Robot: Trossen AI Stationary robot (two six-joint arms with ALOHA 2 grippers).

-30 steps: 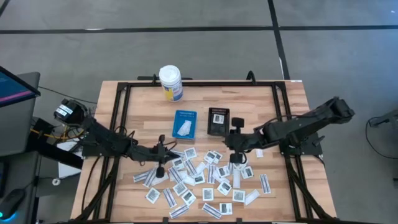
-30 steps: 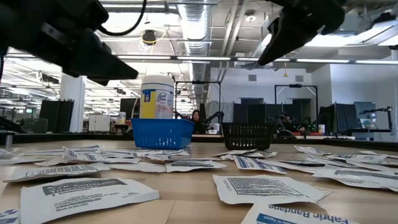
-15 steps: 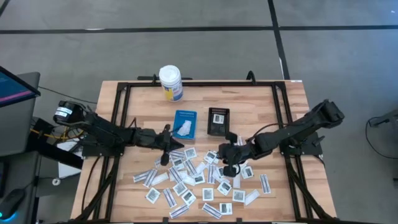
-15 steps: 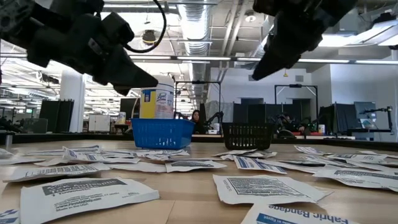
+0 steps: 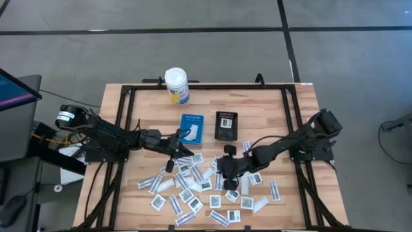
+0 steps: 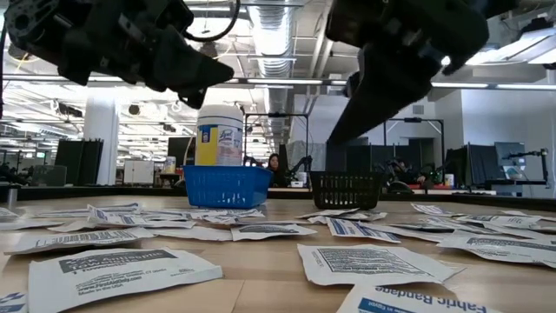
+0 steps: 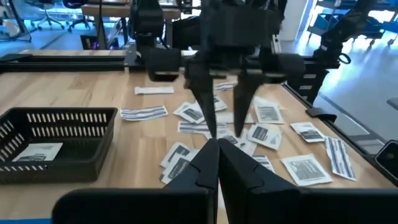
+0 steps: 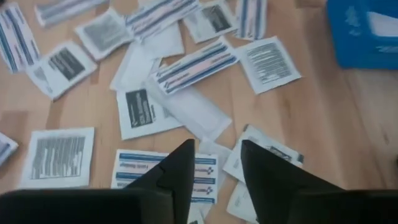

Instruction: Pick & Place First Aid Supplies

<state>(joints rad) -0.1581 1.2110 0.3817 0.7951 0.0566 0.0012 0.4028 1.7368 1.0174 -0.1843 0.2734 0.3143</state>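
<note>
Hovering right end effector [image 5: 222,169], fingers parted, empty

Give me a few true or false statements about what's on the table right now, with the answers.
1. The blue tray holds a white packet. True.
2. The black tray is empty. False: it holds one packet.
3. The right end effector hangs over the loose packets, fingers apart. True.
4. The bottle lies on its side among the packets. False: it stands upright at the table's far edge, apart from them.
5. The left end effector is wide open. False: its fingers are shut, at the blue tray's edge.
</note>
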